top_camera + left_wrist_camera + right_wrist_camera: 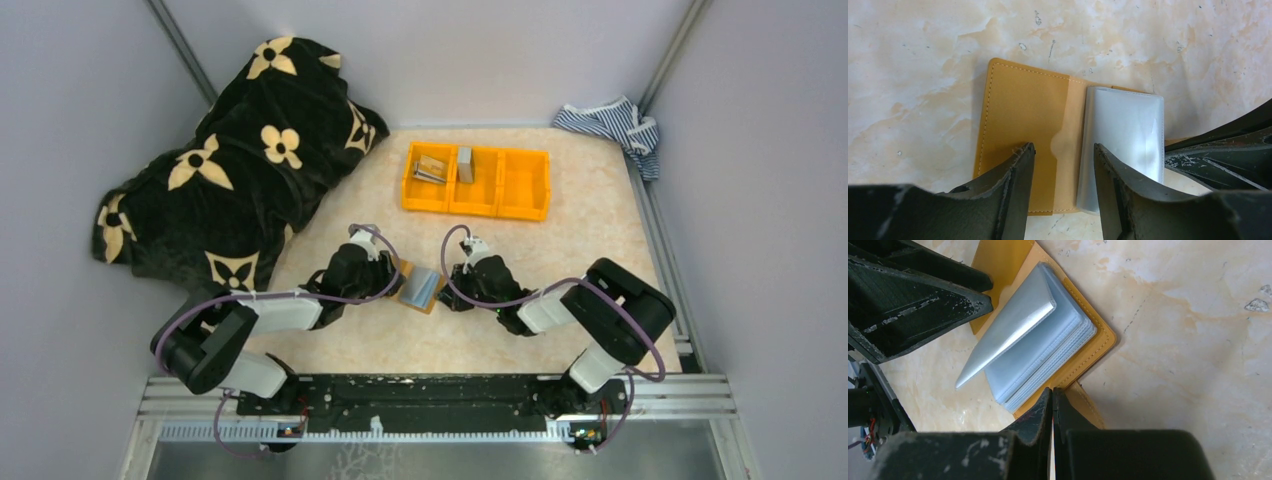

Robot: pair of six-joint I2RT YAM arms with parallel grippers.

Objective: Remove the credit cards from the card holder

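The card holder (pixel 420 287) lies open on the table between my two grippers. In the left wrist view its orange-tan flap (pixel 1018 115) lies flat, with a grey-blue stack of sleeves (pixel 1123 130) to its right. In the right wrist view the top sleeve (pixel 1013 330) is lifted above the stack (pixel 1048 360). No separate card shows. My left gripper (pixel 395 272) is open, its fingertips (pixel 1063 147) over the flap and spine. My right gripper (pixel 452 283) is shut at the holder's near edge (pixel 1053 390), beside the snap tab (pixel 1088 407).
An orange three-compartment bin (pixel 525 210) stands at the back, with grey card-like items (pixel 432 168) in its left compartments. A black flower-print blanket (pixel 250 170) covers the left side. A striped cloth (pixel 610 125) lies in the back right corner.
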